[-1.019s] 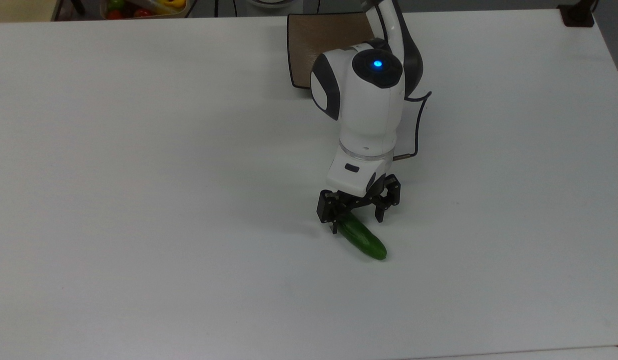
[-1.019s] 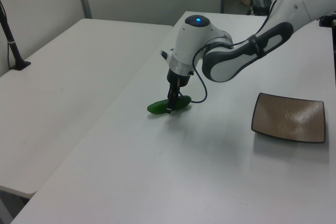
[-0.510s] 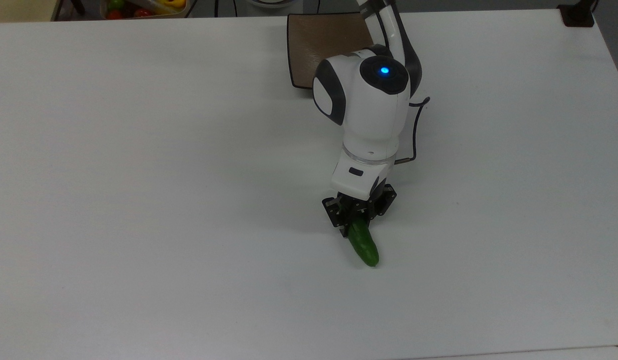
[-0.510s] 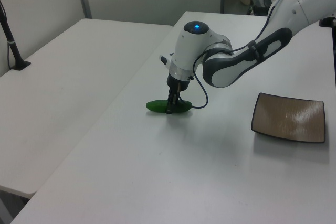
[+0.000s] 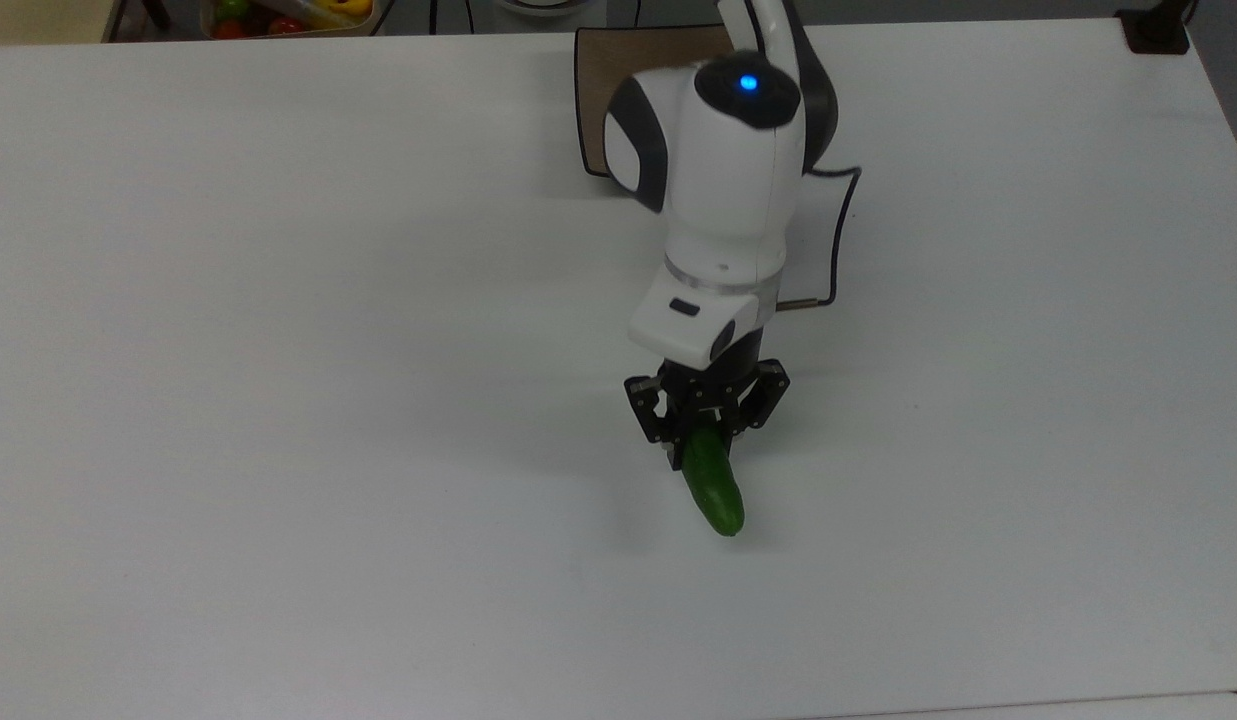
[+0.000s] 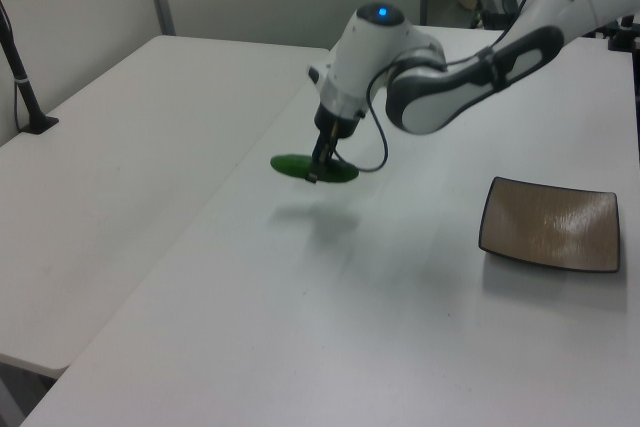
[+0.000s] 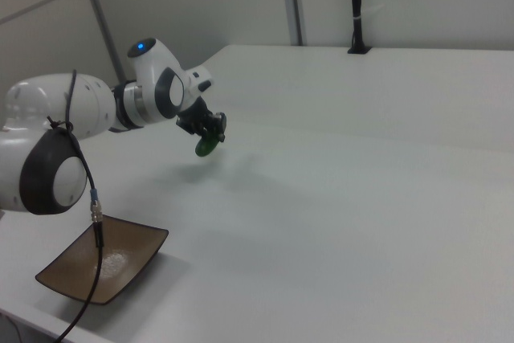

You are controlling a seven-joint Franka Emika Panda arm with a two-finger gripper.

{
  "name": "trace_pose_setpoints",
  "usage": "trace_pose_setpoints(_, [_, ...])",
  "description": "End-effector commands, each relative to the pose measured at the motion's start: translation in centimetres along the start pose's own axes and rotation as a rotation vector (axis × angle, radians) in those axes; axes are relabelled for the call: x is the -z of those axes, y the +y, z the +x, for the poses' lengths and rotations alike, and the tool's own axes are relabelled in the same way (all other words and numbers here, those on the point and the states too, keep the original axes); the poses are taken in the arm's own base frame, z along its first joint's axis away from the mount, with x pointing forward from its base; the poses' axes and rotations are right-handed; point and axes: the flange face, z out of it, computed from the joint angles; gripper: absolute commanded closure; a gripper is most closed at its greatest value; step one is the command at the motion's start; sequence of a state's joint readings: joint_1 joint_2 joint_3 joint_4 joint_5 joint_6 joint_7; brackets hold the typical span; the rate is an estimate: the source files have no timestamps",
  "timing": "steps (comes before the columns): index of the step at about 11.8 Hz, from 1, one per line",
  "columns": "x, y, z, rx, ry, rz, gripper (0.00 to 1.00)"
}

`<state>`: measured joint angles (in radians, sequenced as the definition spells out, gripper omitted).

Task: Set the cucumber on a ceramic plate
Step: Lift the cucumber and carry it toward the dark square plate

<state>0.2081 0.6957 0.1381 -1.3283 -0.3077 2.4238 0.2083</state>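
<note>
The pick-up looks done and the carry is what remains. The tool (image 5: 705, 425) is pinched on the cucumber (image 5: 711, 487), gripping it near its middle, and in the left view the cucumber (image 6: 314, 168) hangs roughly level above the table (image 6: 330, 327) with its shadow lying apart beneath it, so it is off the surface. The right view agrees: the cucumber (image 7: 207, 144) sits in the tool (image 7: 210, 130) clear of the tabletop.

The ceramic plate (image 6: 550, 224) is bare and well apart from the cucumber. In the top view it lies at the table's far edge, mostly covered by the arm, with its dark rim (image 5: 580, 100) showing; in the right view the ceramic plate (image 7: 103, 258) rests near the table's near edge. Left to do, as I judge it: travel across to the plate, lower, and let go.

The arm reaches out from beyond the plate's side of the table, its last link pointing steeply down at the table (tilted a little, not plumb), a blue light glowing on the joint cap, and a thin cable looping beside the wrist.
</note>
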Motion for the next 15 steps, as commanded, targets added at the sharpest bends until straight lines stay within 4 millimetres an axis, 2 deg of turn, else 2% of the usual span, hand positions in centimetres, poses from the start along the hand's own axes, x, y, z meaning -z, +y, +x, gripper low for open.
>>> trace_pose_setpoints(1, [5.8, 1.6, -1.1, -0.057, -0.035, -0.004, 0.85])
trace_pose_setpoints(4, [9.7, 1.8, -3.1, -0.068, -0.114, -0.002, 0.85])
trace_pose_setpoints(9, [13.7, 0.6, -10.7, -0.074, -0.204, 0.005, 0.84])
trace_pose_setpoints(13, [15.0, 0.4, -16.8, -0.121, -0.395, 0.004, 0.84])
trace_pose_setpoints(15, [17.9, -0.4, -19.0, -0.129, -0.429, 0.029, 0.84])
